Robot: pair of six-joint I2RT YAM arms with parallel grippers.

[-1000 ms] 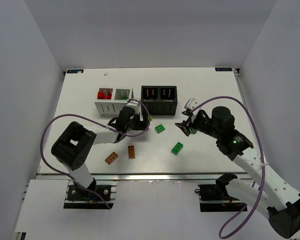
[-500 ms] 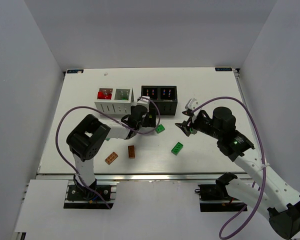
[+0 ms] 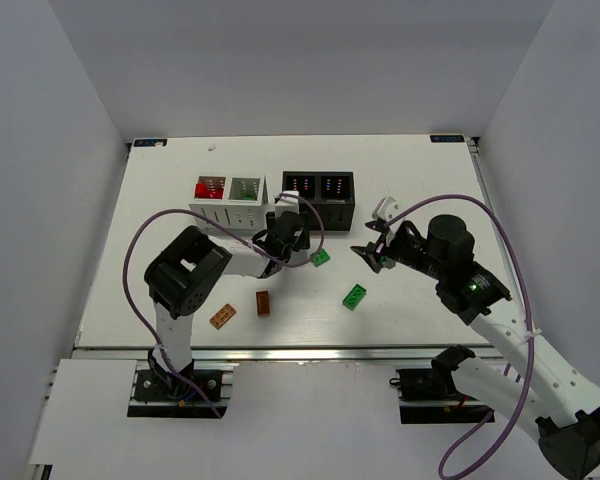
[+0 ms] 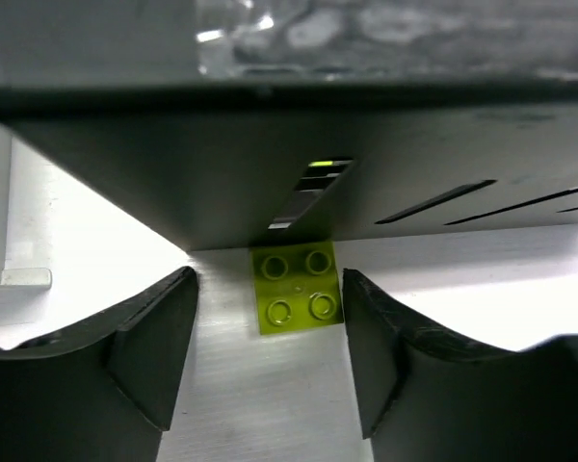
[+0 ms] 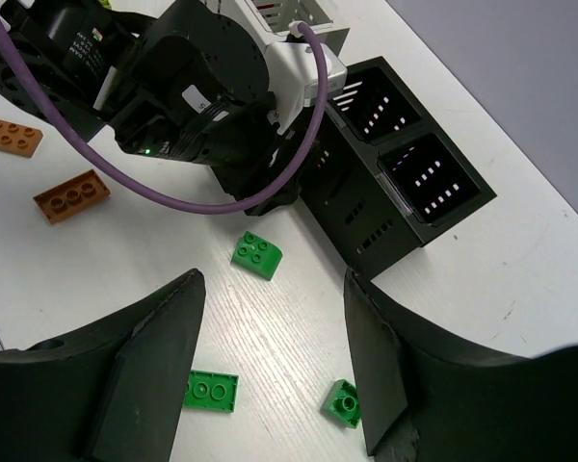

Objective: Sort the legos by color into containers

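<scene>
A yellow-green lego (image 4: 297, 289) lies flat on the table against the front wall of the black container (image 4: 270, 164). My left gripper (image 4: 268, 300) is open around it. The right finger (image 4: 371, 327) is at the brick's edge and the left finger (image 4: 159, 337) stands off it. In the top view the left gripper (image 3: 298, 243) hides this brick. My right gripper (image 5: 275, 289) hangs open and empty above green legos: a sloped one (image 5: 257, 254), a flat one (image 5: 210, 392) and a small one (image 5: 343, 403). Two brown-orange legos (image 3: 264, 303) (image 3: 223, 317) lie near the left arm.
The white container (image 3: 230, 212) stands left of the black container (image 3: 319, 212), both at the middle back of the table. Its left compartment (image 3: 210, 188) shows red and its right compartment (image 3: 244, 188) shows green. A purple cable (image 5: 173, 188) loops over the left wrist.
My left gripper moved right, from in front of the white container to the black container's front wall, and its jaws narrowed around the yellow-green lego. The right arm stayed put.
</scene>
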